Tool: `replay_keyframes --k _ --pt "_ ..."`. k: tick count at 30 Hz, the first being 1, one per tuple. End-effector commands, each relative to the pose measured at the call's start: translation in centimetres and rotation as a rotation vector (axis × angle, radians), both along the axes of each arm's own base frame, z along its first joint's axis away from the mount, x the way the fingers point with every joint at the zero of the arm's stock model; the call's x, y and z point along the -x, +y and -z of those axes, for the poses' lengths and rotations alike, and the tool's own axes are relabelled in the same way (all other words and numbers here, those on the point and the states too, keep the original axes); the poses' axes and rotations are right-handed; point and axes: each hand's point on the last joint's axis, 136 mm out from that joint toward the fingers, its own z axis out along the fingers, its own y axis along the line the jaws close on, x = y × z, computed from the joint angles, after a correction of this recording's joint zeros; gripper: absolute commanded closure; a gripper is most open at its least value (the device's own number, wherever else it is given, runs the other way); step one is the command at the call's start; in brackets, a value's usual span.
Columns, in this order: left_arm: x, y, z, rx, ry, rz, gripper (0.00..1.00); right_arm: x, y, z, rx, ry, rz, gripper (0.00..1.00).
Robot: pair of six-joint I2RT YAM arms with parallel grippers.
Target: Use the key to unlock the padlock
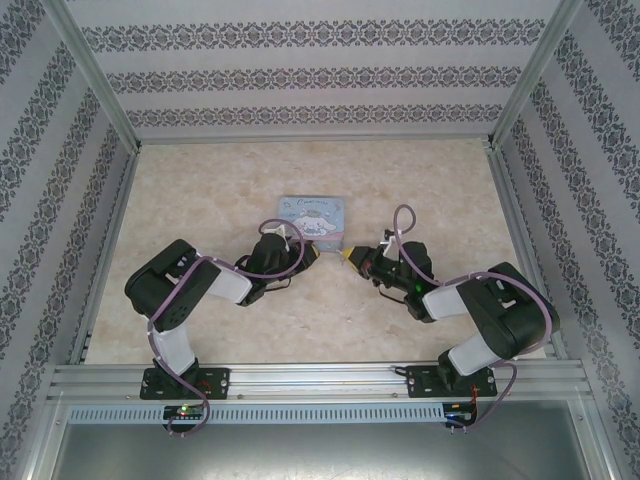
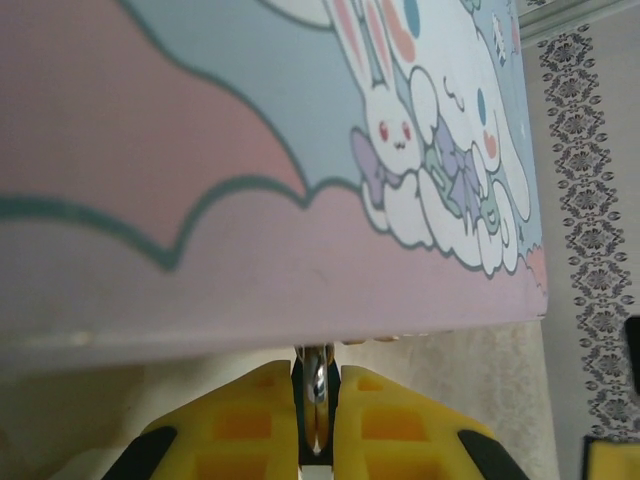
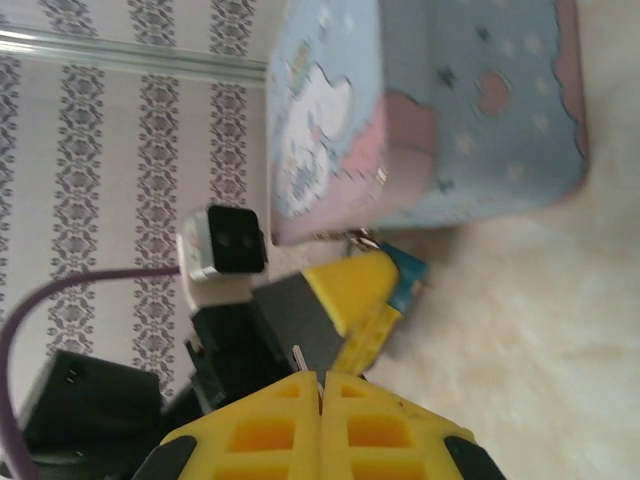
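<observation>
1. The left gripper (image 2: 318,382) has its yellow jaws clamped on a thin, shiny metal piece. From the right wrist view, this is the small teal-blue padlock (image 3: 408,282), with its metal loop pointing toward the tin.
2. The right gripper (image 3: 320,385) has its jaws pressed together. A thin grey sliver pokes out beside the seam. It is probably the key (image 3: 298,358), though it is too small to be sure.
3. The two grippers point at each other, tips near but apart, just on the near side of the tin. This looks like a hold-and-insert arrangement: one arm steadies the padlock so the other can bring the key to its keyhole.
4. The keyhole cannot be made out, so it is unclear whether the key lines up with it.
5. The light-blue tin (image 1: 315,213), printed with a cartoon rabbit, lies flat at the middle of the table (image 1: 200,200). It touches or almost touches the padlock's loop. It crowds the far side, leaving little room there to turn the key.
6. Patterned walls (image 1: 300,70) stand well apart on the left, right and far sides.
</observation>
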Motion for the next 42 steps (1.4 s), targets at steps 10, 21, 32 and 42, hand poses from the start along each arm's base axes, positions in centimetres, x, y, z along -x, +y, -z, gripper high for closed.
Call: replay_keyframes --k 10,21,32,42 --pt "-0.8 -1.0 -4.0 0.159 0.053 -0.023 1.00 1.4 3.7 2.7 0.013 0.022 -0.074 1.00" --pt "-0.4 -0.8 -3.9 0.197 0.058 -0.035 1.00 0.0 3.8 3.3 -0.023 0.041 -0.022 1.00" --pt "-0.3 -0.7 -3.9 0.209 0.055 -0.039 1.00 -1.2 3.5 3.5 -0.063 0.058 0.027 1.00" --pt "-0.2 -0.7 -3.8 0.212 0.057 -0.036 1.00 -1.5 3.2 3.6 -0.062 0.063 0.043 1.00"
